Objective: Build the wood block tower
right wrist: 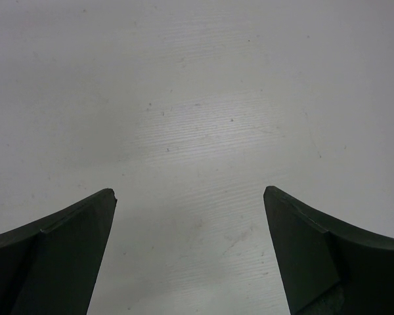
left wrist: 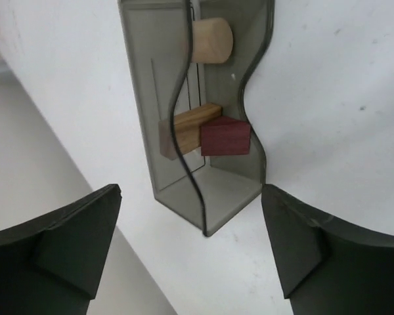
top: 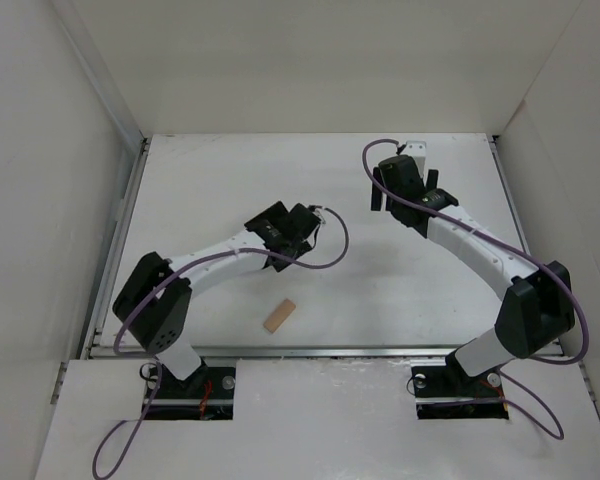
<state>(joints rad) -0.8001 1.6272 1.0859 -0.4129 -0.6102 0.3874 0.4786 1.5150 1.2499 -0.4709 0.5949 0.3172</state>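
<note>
Wood block tower (left wrist: 197, 118) status? Where are the pieces? (Ana)

Pieces are in two places, none stacked as a tower. One pale tan plank (top: 279, 317) lies flat on the bench (top: 400, 290) by itself. It's near the front edge, between the two arm bases and closer to the left one. (Raj)

And the others? (Ana)

Three are inside the dark grey see-through bin (left wrist: 213, 193). A round-ended tan piece (left wrist: 211, 39) sits at the far end. Nearer the camera, a tan block (left wrist: 190, 128) leans at a tilt and touches a dark red-brown block (left wrist: 224, 136) just beside it. From overhead the left arm hides the bin. (Raj)

Grippers? (Ana)

The left gripper (left wrist: 190, 190) hangs over the bin's near end. Its fingers are spread wide, one on each side of the bin in the wrist view, and it's gripping nothing. I can't tell how high above the bin it is. The right gripper (right wrist: 189, 191) is wide open too, holding nothing, with only bench surface under it. It's at the far right of the bench, well apart from the plank and the bin. (Raj)
</note>
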